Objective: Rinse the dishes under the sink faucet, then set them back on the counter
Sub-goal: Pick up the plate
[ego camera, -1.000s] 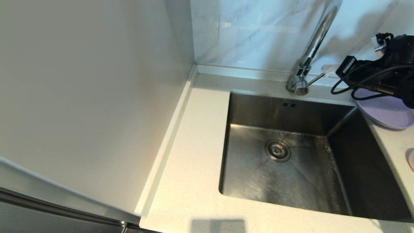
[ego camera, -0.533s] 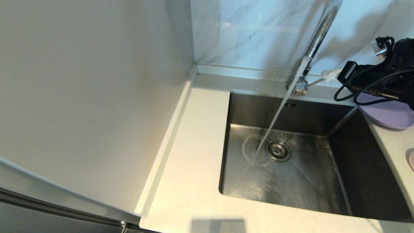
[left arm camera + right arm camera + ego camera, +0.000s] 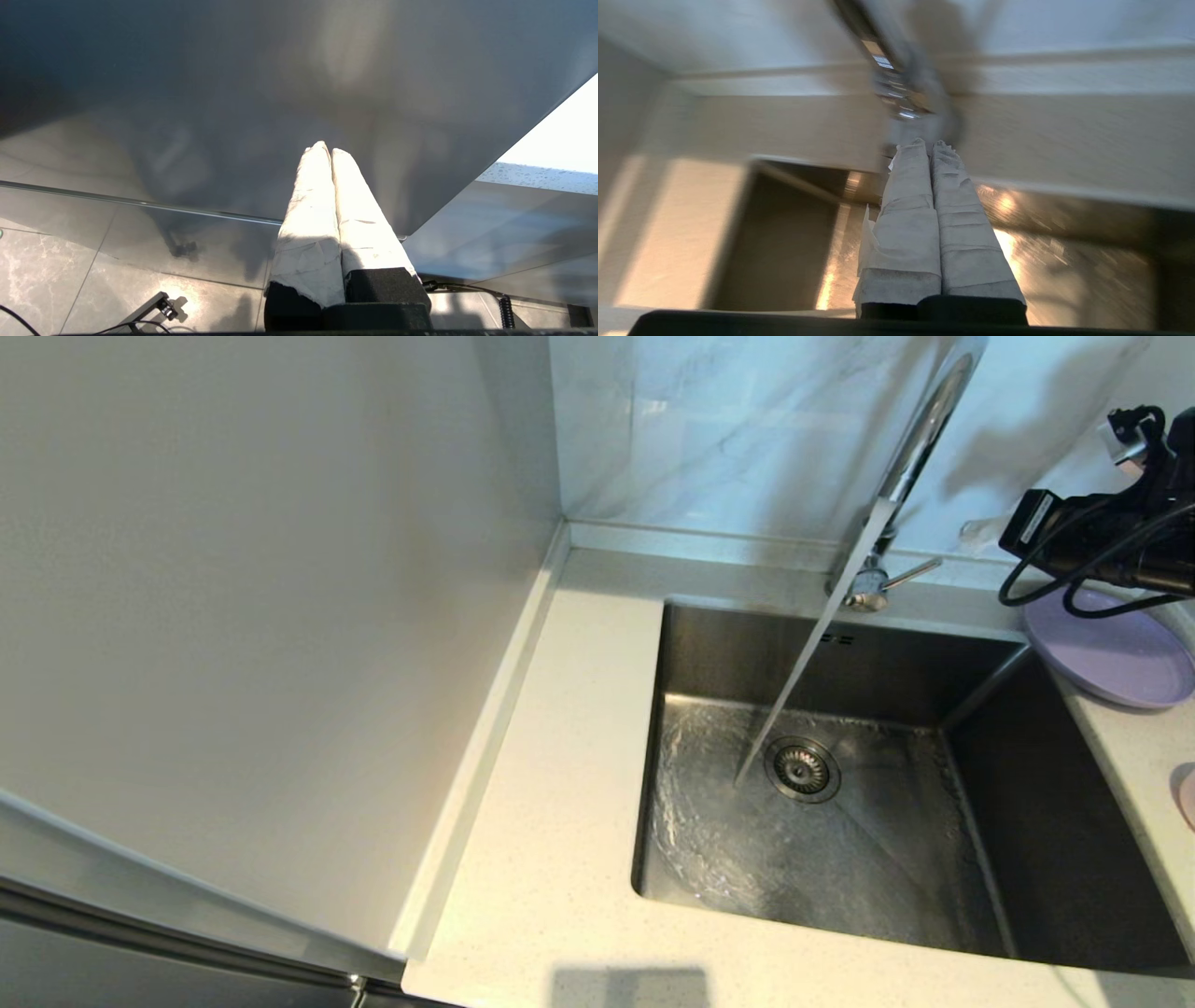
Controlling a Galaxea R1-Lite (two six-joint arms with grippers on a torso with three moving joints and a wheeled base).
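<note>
Running water from the tall chrome gooseneck faucet (image 3: 920,425) into the steel sink (image 3: 1055,859), we kept our right gripper (image 3: 928,144) clenched empty near the round lavender plate (image 3: 1116,658), ready for rinsing.

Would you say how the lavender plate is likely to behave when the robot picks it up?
The plate looks shallow and stiff, so it probably won't flex. Its low rim lies nearly flat on the counter, likely hard to pinch. Overhanging the sink, it might tip in if pushed.

We are seeing the sink faucet (image 3: 920,429) cut off by the head view's top edge and smeared in the right wrist view; the cup (image 3: 1186,795) and right arm (image 3: 1111,546) are running off the right edge.
</note>
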